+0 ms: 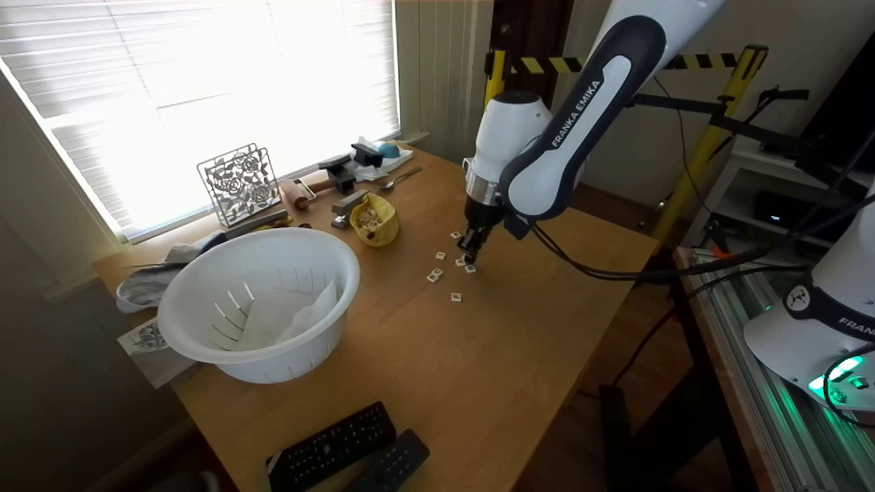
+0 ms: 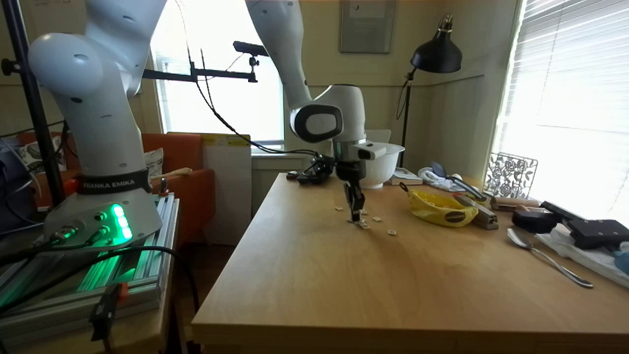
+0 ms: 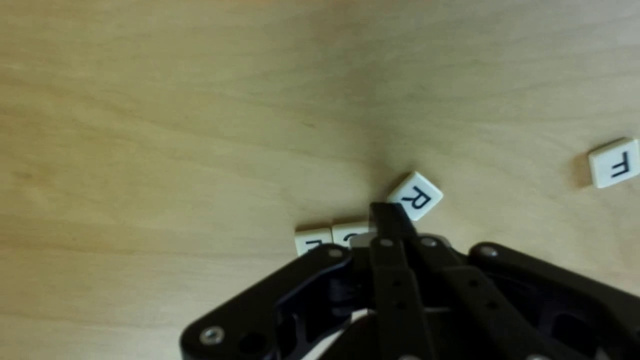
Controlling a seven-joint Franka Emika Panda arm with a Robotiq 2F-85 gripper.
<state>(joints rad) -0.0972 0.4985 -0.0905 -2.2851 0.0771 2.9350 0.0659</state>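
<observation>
**Black two-fingered tool [image 1: 469,260] pressed together, pointing down among small square cream letter tiles [image 1: 440,255]**

In an exterior view on my screens, a wide white plastic bowl [image 1: 290,361] with white paper [image 1: 273,318] inside stands towards the left of the pale brown wooden bench [image 1: 451,362]. Nearer the camera lie two black, oblong, button-covered handsets [image 1: 331,447]. Behind the handsets and right of the bowl sits a yellow fabric pouch [image 1: 384,236] holding small pale pieces [image 1: 369,219]. Right of that, the loose tiles lie scattered on the bench, and my tool stands over them.

My wrist view shows, from the left: a tile [image 3: 314,239] with its letter partly hidden; just beside it, a tile [image 3: 346,231] showing the top of a rounded letter, partly covered by my tool; then the tool's black fingers [image 3: 392,220], pressed together; at their tip, a slanted tile marked R [image 3: 419,196], one corner hidden, so I cannot tell whether they touch. Well apart at the far right lies a tile marked F [image 3: 617,164].
</observation>
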